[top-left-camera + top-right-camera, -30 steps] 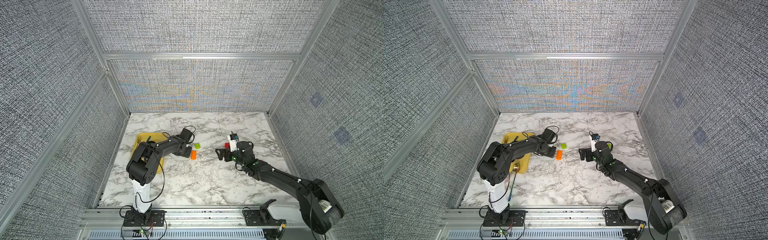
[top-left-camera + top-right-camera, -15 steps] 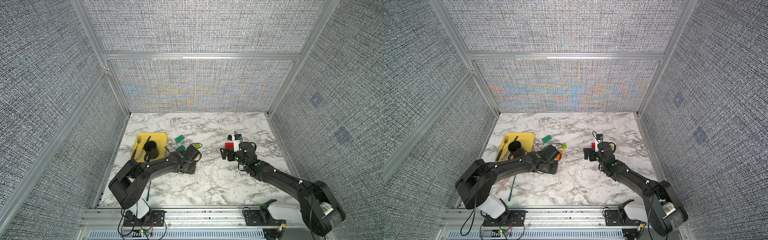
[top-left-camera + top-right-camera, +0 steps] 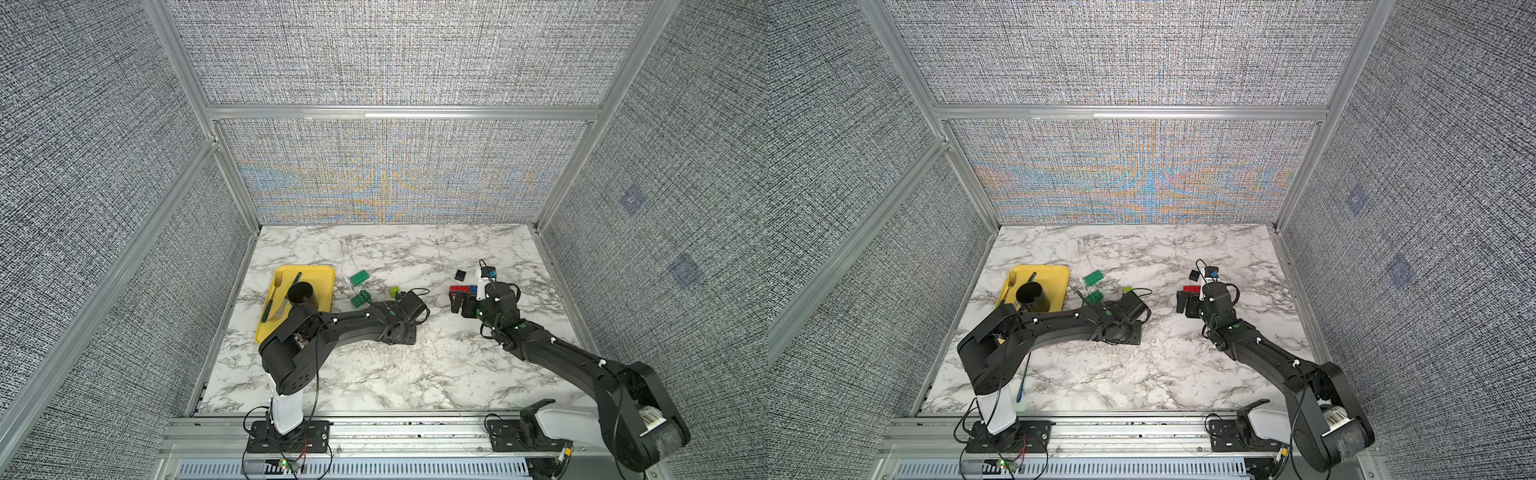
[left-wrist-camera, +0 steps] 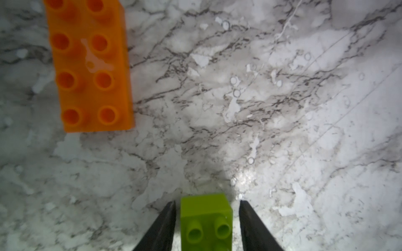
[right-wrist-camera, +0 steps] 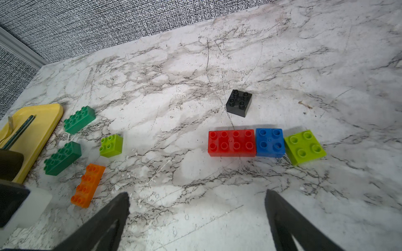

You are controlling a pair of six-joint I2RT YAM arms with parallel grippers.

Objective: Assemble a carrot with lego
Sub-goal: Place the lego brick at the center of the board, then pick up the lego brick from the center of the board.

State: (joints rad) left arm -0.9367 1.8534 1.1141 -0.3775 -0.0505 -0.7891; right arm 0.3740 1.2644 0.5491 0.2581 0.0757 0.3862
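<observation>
Marble tabletop (image 5: 195,65) is carrying only loose lego: nothing is joined yet. Beside the red brick (image 5: 231,143), blue and lime squares are touching in a row. Left gripper (image 4: 206,219) is straddling another lime square (image 4: 206,217), unclamped; right gripper (image 5: 195,208) is hanging wide, empty.

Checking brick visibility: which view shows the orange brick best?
The left wrist view: the orange brick is close, studs clear. The right wrist view shows it small. In both top views the left arm hides it.
</observation>
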